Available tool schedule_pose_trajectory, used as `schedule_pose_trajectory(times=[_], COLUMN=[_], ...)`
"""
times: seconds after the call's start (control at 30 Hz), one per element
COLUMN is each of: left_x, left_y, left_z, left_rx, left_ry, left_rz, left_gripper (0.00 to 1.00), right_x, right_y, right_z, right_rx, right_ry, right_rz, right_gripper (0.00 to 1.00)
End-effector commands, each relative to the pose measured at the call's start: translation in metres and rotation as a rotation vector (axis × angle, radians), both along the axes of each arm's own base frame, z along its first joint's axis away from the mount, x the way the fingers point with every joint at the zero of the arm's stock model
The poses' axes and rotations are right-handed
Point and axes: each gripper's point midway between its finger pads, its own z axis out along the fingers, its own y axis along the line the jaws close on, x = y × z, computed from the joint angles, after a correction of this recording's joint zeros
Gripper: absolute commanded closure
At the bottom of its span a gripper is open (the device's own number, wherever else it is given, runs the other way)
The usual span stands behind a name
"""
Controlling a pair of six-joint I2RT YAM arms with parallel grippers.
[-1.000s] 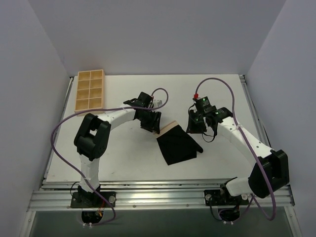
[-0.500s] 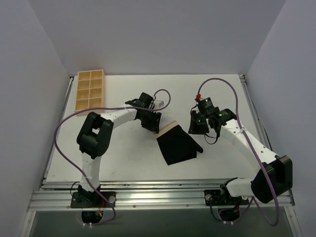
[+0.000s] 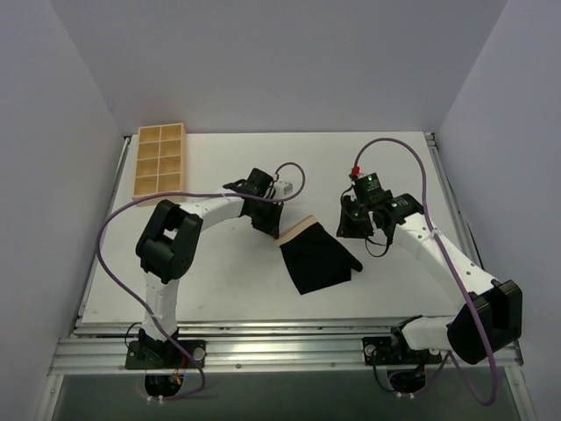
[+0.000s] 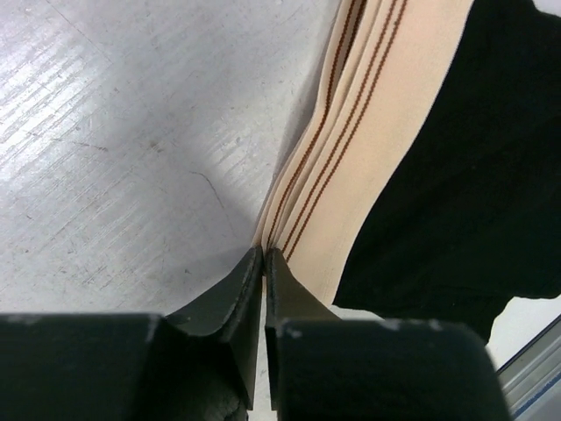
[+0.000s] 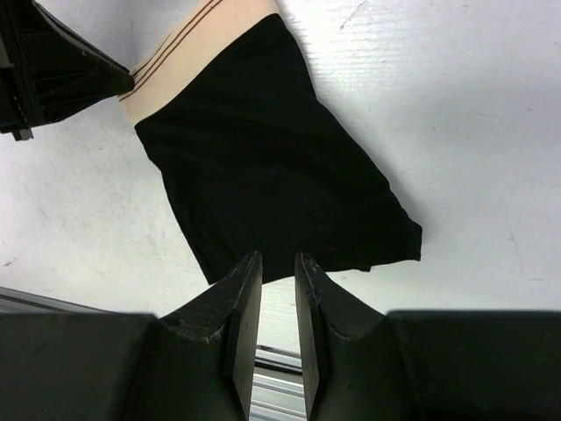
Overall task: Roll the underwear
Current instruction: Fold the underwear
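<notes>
The underwear [image 3: 317,259] lies flat mid-table, black with a tan waistband [image 3: 301,226] at its far left corner. My left gripper [image 3: 272,226] sits low at that corner. In the left wrist view its jaws [image 4: 264,252] are shut on the folded edge of the striped waistband [image 4: 394,114], with the black fabric [image 4: 465,158] to the right. My right gripper [image 3: 349,230] hovers by the garment's right side. Its jaws [image 5: 278,257] stand narrowly open with nothing between them, and the underwear [image 5: 263,149] lies beyond the tips.
A tan wooden compartment tray [image 3: 159,160] sits at the table's far left corner. The white table [image 3: 219,281] ends in a metal rail [image 3: 280,351] along the near edge. Purple cables loop off both arms.
My left gripper's jaws have closed onto the waistband edge. The right arm drifted slightly to the right. The underwear has stayed in place.
</notes>
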Motion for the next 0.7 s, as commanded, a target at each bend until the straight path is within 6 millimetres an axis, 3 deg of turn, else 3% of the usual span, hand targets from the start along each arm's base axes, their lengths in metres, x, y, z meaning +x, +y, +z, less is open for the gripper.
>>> schedule_pose_trajectory(times=[0.0,0.07,0.2,0.27,0.4,0.5,0.67], left_x=[-0.003,-0.006,-0.013,-0.019,-0.04,-0.054,-0.062], left_y=[-0.001,0.003,0.015,0.02,0.041,0.043,0.043], left_z=[0.006,0.011,0.017,0.019,0.0,-0.006,0.008], left_rx=[-0.018,-0.026,-0.007,0.001,0.056,0.042,0.003], left_ry=[-0.031,-0.036,-0.041,-0.029,0.047,0.104,0.119], left_rz=[-0.001,0.023,0.1,0.144,0.256,0.305,0.349], left_gripper=[0.89,0.97,0.98,0.98,0.98,0.98,0.98], right_x=[-0.007,-0.007,-0.014,-0.023,-0.04,-0.048,-0.056], right_y=[-0.008,-0.007,0.002,0.016,0.038,0.05,0.055], right_z=[-0.002,-0.005,-0.013,-0.019,-0.034,-0.046,-0.072], right_rx=[-0.016,-0.018,-0.027,-0.026,-0.036,-0.053,-0.128], right_ry=[0.009,0.016,0.026,0.026,0.041,0.04,0.074], right_rz=[-0.02,-0.011,0.033,0.091,0.175,0.233,0.293], right_gripper=[0.81,0.81,0.8,0.8,0.79,0.78,0.78])
